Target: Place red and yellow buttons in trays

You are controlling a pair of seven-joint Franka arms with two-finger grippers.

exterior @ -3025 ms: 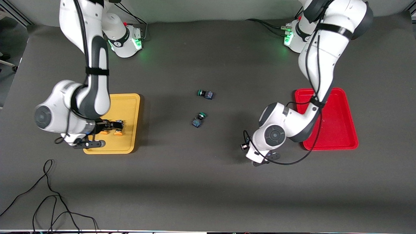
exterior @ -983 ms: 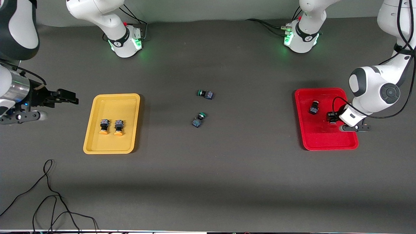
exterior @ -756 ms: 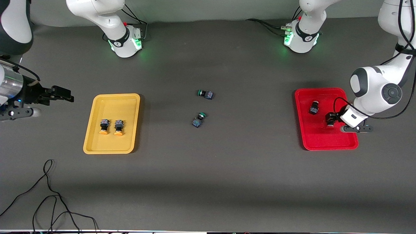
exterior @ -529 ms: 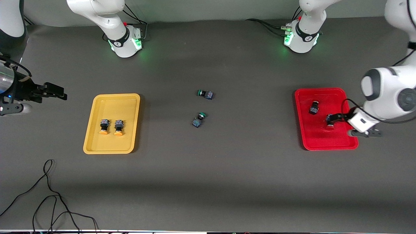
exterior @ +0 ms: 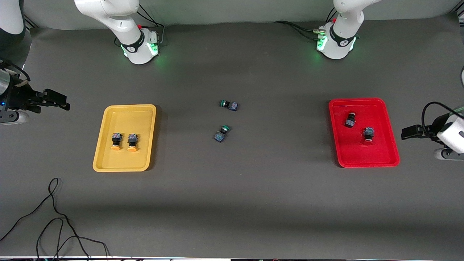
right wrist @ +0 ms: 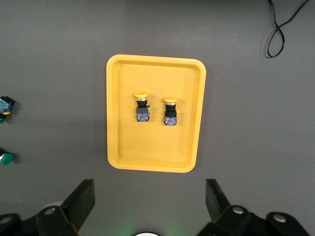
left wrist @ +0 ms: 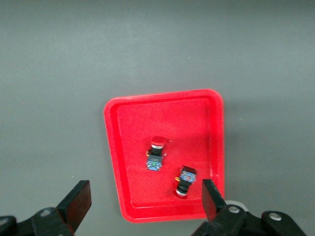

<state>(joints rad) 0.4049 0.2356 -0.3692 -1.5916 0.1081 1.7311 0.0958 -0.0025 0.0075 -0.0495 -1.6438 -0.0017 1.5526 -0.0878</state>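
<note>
Left gripper (exterior: 406,133): at 3 o'clock in the front view, over bare table just off the red tray (exterior: 380,154) at the left arm's end. Seen edge-on from the front, so the jaw gap does not read there. The left wrist view settles it: fingers (left wrist: 78,201) spread wide, nothing between them.

Right gripper (exterior: 59,100): at 9 o'clock in the front view, over bare table off the yellow tray (exterior: 125,159) at the right arm's end. The right wrist view shows its fingers (right wrist: 82,197) wide apart and empty too.

Red buttons: both lie in the red tray, apart from each other, one (exterior: 350,119) toward 11 o'clock of the tray, the other (exterior: 368,135) near its centre. From the front their caps blend into the tray floor; the left wrist view shows the red caps plainly.

Yellow buttons: the pair (exterior: 116,140) (exterior: 132,141) sits side by side at the middle of the yellow tray, caps pointing to 6 o'clock in the front view.

Green buttons: two on the open table at the centre of the front view, one (exterior: 229,105) at 12 o'clock of the other (exterior: 221,133). The right wrist view catches them only at its frame edge, both cut off; the left wrist view does not include them.

Cable (exterior: 54,217): loose loops at 7 o'clock in the front view.

Cut off: both arms leave the front frame between base and wrist.
</note>
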